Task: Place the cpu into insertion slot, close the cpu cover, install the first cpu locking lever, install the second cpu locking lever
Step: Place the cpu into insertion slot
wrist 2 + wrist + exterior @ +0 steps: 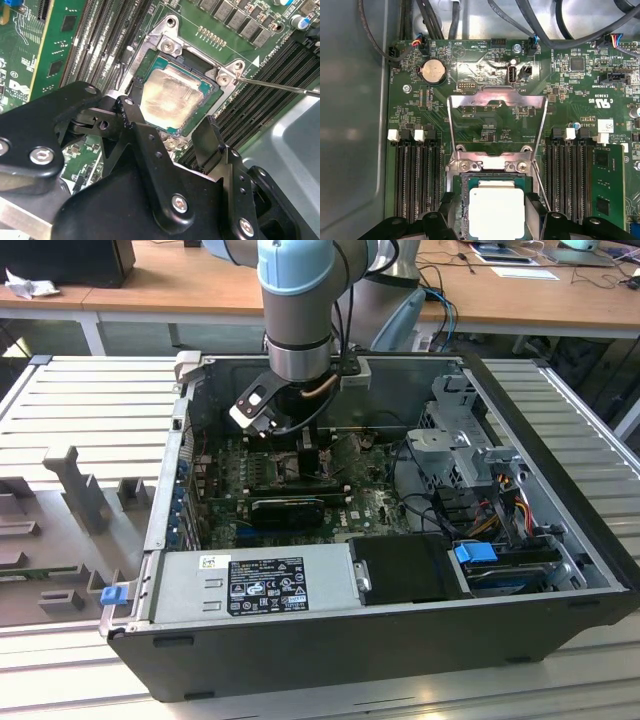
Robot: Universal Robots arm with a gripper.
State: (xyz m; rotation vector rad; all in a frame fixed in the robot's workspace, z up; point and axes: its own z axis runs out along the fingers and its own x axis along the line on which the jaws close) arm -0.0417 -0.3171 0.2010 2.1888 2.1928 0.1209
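The computer case lies opened on the bench. The hand hangs mid-frame in the exterior view, well clear of the case walls. Memory slots crowd two sides of the insertion slot. One cpu lies flat in that slot between the hand's two fingers, which are spread wider than the chip. One cpu cover stands raised, and one thin lever juts beside the slot.

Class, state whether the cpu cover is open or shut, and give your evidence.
Open: the cpu cover stands swung up away from the cpu, whose metal top lies uncovered.
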